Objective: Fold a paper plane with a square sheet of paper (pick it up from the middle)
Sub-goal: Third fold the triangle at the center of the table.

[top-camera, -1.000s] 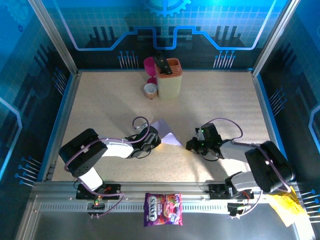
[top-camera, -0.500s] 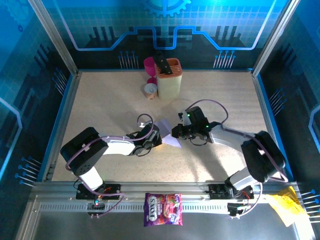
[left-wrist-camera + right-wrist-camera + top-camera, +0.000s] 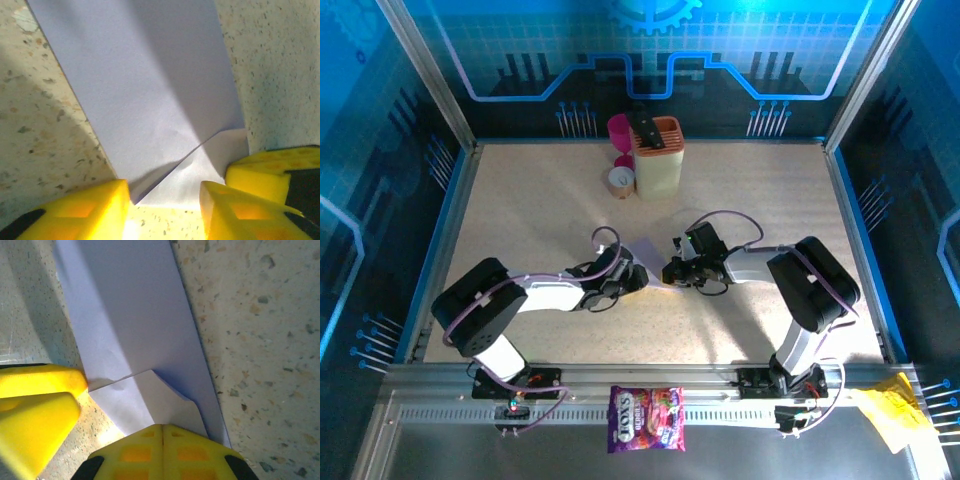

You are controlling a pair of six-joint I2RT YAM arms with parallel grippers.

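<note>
The pale lilac sheet of paper (image 3: 647, 256) lies flat on the speckled table, folded into a narrow shape with a small flap at its near end (image 3: 145, 400). My left gripper (image 3: 633, 281) is at the paper's left edge. In the left wrist view it (image 3: 165, 192) stands open, and the folded corner of the paper (image 3: 150, 100) lies just ahead of the gap. My right gripper (image 3: 670, 273) is at the paper's right edge. Its fingers (image 3: 162, 450) are shut together, with their tips down on the flap.
An orange holder (image 3: 658, 157), a magenta cup (image 3: 619, 130) and a small round tub (image 3: 619, 181) stand at the back middle. A purple-pink sweets bag (image 3: 646, 418) lies on the front rail, and yellow crumpled paper (image 3: 895, 415) at the front right.
My right arm has moved a little left, from close beside the paper to its right edge. My left gripper has opened and let go of the paper's edge.
</note>
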